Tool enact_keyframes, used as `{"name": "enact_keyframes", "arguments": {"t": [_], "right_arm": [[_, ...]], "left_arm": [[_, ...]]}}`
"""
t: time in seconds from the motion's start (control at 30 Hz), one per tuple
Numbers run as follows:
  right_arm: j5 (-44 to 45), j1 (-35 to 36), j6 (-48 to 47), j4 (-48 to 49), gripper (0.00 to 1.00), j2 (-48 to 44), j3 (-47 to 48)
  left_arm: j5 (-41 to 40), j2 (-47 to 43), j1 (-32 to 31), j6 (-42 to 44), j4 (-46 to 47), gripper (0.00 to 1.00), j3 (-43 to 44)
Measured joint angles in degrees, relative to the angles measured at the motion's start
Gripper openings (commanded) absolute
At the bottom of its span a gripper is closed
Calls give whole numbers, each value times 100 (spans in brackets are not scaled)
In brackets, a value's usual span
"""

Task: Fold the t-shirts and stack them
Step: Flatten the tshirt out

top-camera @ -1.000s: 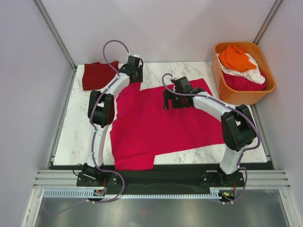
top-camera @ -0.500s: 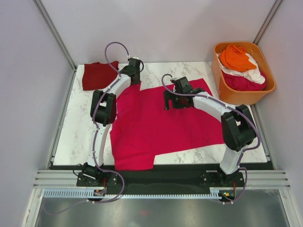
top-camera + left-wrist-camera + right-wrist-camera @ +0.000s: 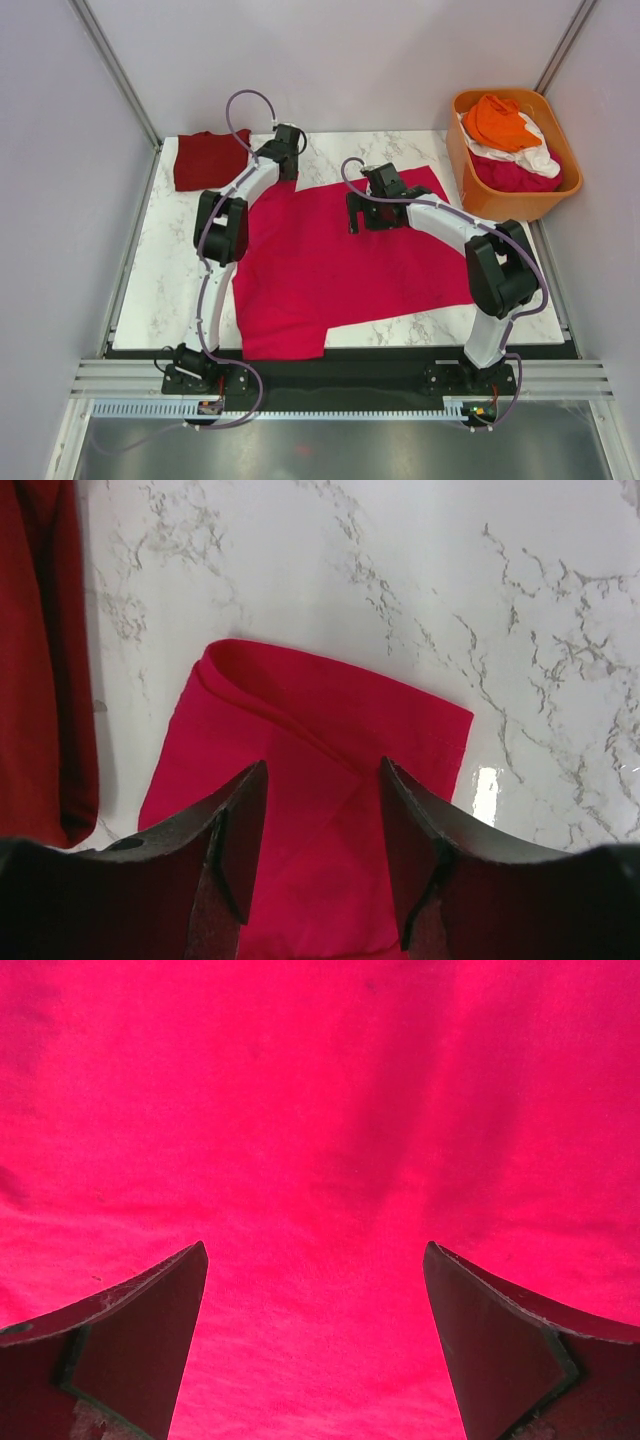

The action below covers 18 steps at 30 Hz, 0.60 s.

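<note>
A bright magenta t-shirt lies spread flat across the middle of the marble table. My left gripper hovers at the shirt's back left corner. In the left wrist view its jaws stand partly apart, straddling the magenta sleeve, which has a folded-over edge and lies on the table. My right gripper is over the shirt's upper middle, and its wrist view shows it wide open above smooth magenta cloth. A folded maroon t-shirt rests at the back left corner.
An orange plastic tub stands off the table's back right corner, holding orange, white and pink shirts. The maroon shirt lies just left of the sleeve. Grey walls enclose the table on three sides.
My left arm has come down a little lower over the sleeve, and its jaws have narrowed slightly. The right arm and the shirt have stayed put.
</note>
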Motion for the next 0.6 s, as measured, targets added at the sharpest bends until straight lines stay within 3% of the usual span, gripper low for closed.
{"name": "enact_keyframes", "arguments": {"t": [0.3,0.6], "right_arm": [[0,-4,-20,-26,98,46,0],[0,-7,-26,-31,98,46,0]], "left_arm": [[-127,302,2,-87,-533,55,516],[-74,337,205,-334,-695,37,581]]}}
